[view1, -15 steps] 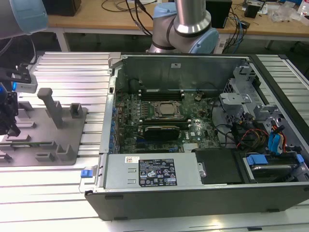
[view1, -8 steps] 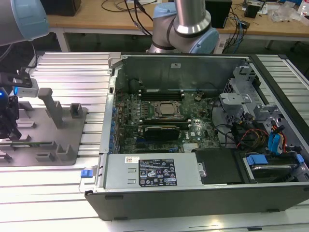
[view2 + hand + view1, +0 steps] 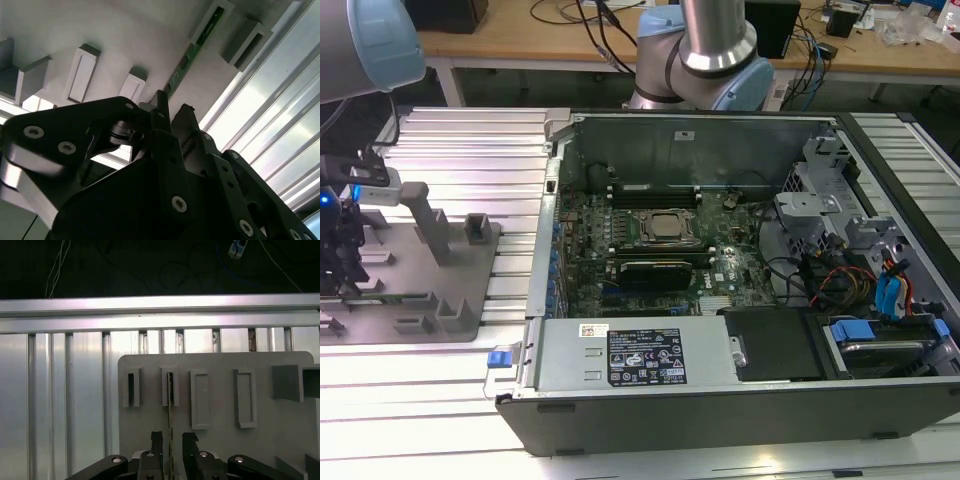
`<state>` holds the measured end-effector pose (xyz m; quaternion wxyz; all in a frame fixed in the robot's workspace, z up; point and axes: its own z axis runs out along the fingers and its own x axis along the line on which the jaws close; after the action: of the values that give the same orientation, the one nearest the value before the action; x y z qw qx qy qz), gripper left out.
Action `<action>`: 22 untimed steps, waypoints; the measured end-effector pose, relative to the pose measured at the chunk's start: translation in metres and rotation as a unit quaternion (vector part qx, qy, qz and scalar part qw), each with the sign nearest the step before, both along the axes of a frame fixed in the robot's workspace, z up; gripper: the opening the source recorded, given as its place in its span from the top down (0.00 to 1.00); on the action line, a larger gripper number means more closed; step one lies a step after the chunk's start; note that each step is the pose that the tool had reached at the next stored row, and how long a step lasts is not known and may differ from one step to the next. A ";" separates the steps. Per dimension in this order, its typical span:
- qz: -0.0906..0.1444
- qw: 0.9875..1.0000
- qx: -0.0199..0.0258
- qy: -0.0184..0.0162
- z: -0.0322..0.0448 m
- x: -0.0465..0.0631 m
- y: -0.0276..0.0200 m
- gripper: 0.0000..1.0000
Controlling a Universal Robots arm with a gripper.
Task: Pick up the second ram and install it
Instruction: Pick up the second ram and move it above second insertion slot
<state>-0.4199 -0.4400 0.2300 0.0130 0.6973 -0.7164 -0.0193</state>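
At the exterior view's left, over the tray, the gripper straddles the ram, jaws spread either side. Closing off-centre could tilt it in its slot and spoil the grip.

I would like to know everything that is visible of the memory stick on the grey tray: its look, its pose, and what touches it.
The second ram is a thin, narrow green board with small dark parts along it. It stands on its edge on the grey fixture tray, with its far end held in a raised slot holder. The gripper straddles its middle with jaws open and a gap on each side, so nothing grips it.
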 end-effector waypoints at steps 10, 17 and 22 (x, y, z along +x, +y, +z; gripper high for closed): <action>0.044 0.999 0.000 0.000 -0.0198 0.000 0.0000 0.72; 0.045 0.999 0.000 0.000 -0.0209 0.000 0.0009 0.72; 0.045 0.999 -0.001 0.000 -0.0209 0.000 0.0010 0.81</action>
<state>-0.4201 -0.4390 0.2091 0.0143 0.7290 -0.6841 -0.0184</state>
